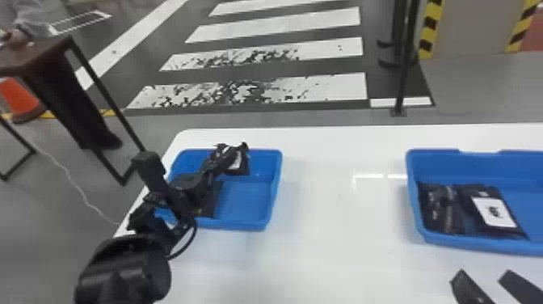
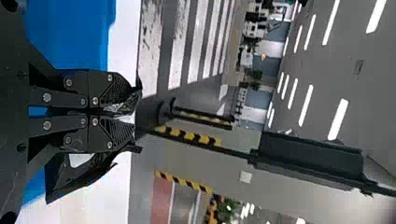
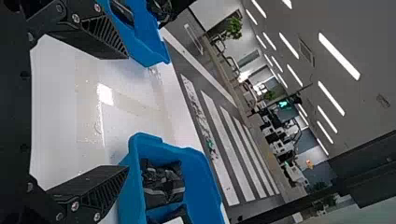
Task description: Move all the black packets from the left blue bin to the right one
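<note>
The black left claw (image 2: 128, 111), fingers closed, grips a glossy black packet (image 1: 242, 169) by its edge at the far side of the left blue plastic bin (image 1: 264, 161); the right blue bin (image 1: 444, 169), its likely destination, lies well to that landmark's right.

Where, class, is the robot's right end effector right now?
In the head view, the right end effector is at the bottom right, on the robot's side of the right blue bin.

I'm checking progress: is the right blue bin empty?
Not empty: the right blue plastic bin holds black packets, one bearing a white label.
</note>
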Controlling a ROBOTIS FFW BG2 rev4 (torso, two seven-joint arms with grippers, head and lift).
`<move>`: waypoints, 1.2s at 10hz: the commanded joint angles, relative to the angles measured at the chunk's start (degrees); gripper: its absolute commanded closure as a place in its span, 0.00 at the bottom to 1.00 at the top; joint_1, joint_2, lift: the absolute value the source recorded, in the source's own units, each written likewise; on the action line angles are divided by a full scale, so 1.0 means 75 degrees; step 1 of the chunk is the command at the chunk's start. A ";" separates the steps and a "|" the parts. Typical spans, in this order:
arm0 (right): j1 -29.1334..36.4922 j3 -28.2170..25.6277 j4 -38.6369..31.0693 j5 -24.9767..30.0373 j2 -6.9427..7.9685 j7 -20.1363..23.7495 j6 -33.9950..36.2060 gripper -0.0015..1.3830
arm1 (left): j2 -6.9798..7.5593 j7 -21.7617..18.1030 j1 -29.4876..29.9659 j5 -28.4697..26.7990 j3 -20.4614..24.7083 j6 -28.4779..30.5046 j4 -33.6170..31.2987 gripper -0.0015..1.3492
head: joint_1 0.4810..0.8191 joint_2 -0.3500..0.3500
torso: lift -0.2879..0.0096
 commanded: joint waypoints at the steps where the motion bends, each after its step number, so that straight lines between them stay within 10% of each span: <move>1: -0.0103 0.0000 0.0018 -0.0001 0.0000 0.0093 0.0007 0.14 | -0.0038 -0.0111 0.0364 0.0867 -0.0468 0.0084 -0.0575 0.89 | 0.63 0.83 | 0.50; 12: -0.1547 0.1127 -0.0339 -0.1174 -0.0316 0.0819 0.1451 0.14 | -0.0096 -0.0393 0.1058 0.2253 -0.2661 0.0628 -0.2169 0.89 | 0.63 0.58 | 0.50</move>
